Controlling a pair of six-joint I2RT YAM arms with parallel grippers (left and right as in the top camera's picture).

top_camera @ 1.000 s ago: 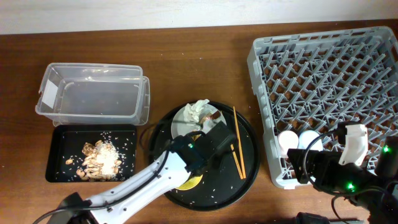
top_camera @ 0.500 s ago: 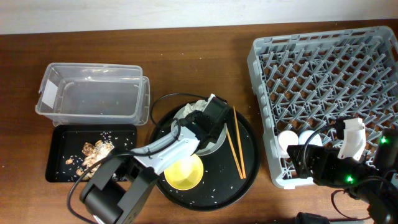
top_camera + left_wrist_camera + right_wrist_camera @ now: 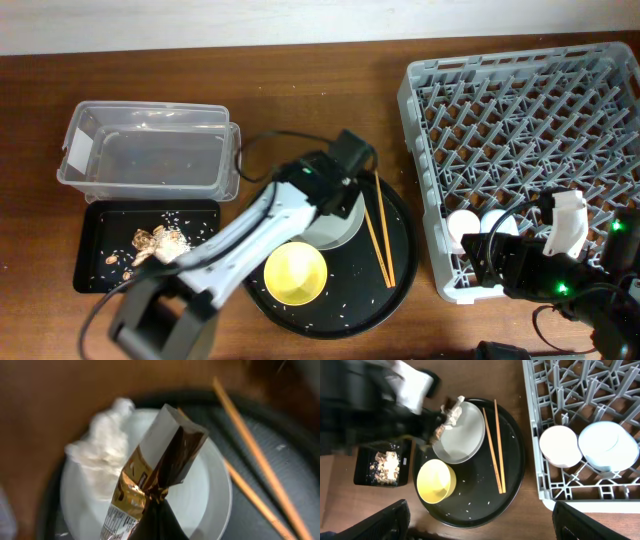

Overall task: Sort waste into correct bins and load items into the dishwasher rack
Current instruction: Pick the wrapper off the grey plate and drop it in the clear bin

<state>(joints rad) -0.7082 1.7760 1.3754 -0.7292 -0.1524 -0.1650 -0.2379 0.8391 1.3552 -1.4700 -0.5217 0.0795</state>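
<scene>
My left gripper (image 3: 155,510) is shut on the brown-gold shiny wrapper (image 3: 157,472), pinching its lower end above the pale plate (image 3: 202,500). A crumpled white napkin (image 3: 102,455) lies on the plate's left side. In the overhead view the left gripper (image 3: 340,175) hangs over the far part of the plate (image 3: 330,228). The yellow bowl (image 3: 295,273) and two chopsticks (image 3: 378,225) rest on the round black tray (image 3: 395,285). The white cup (image 3: 561,446) and blue cup (image 3: 605,446) stand in the dishwasher rack (image 3: 530,130). My right gripper (image 3: 482,525) is open and holds nothing.
The clear tub (image 3: 150,150) sits at the back left. In front of it is the shallow black tray (image 3: 100,225), which holds food scraps and rice (image 3: 155,243). Loose rice grains dot the round tray. The left arm's cable loops near the tub's right end.
The left arm swung away from the bowl to the far side of the plate, and its gripper closed on the wrapper. The right arm has stayed put.
</scene>
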